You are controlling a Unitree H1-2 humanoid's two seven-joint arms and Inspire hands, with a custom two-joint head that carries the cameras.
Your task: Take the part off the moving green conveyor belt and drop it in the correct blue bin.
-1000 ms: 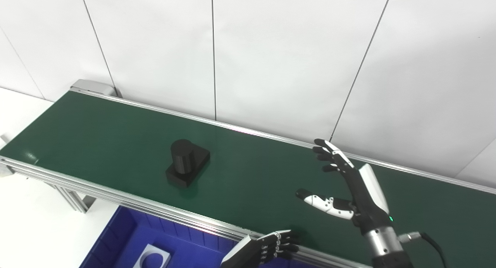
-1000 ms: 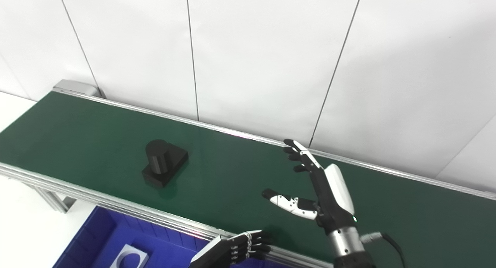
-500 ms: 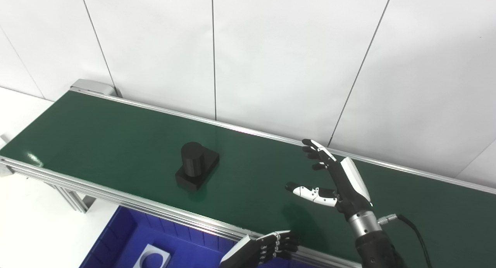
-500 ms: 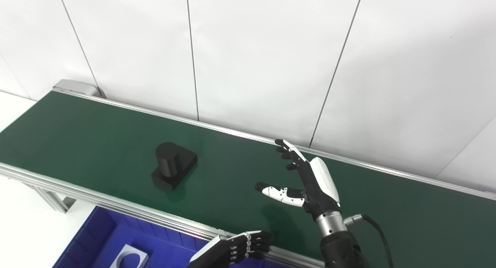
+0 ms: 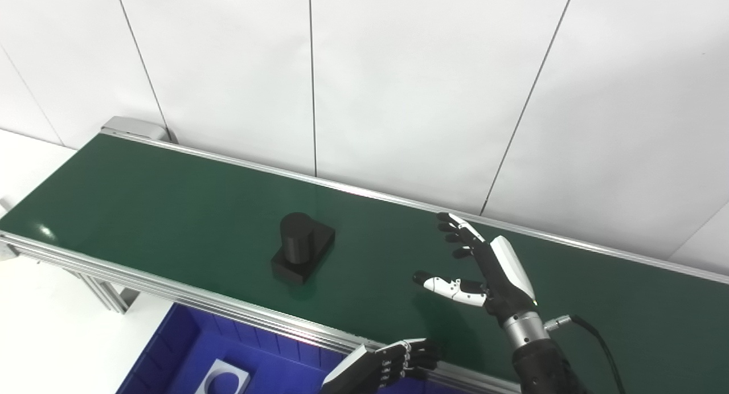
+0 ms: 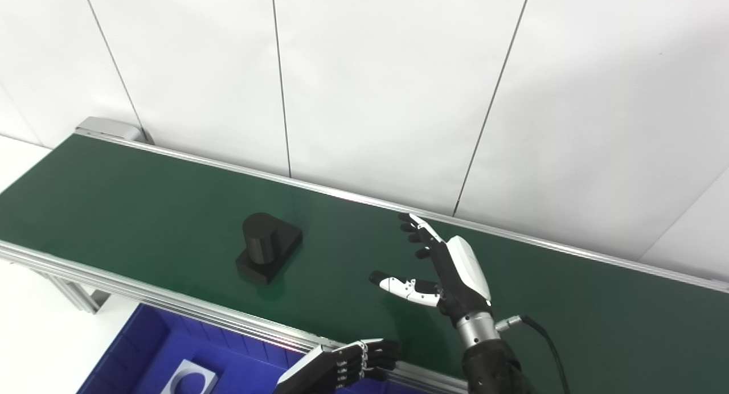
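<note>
Black part, a cylinder on a square base, resting on the green conveyor belt about midway between its front and back rails. Right hand held over the belt, well to the right of the part, fingers and thumb spread, holding nothing. Left hand at the belt's front rail, fingers curled, empty. Blue bin below that rail, containing a grey piece.
</note>
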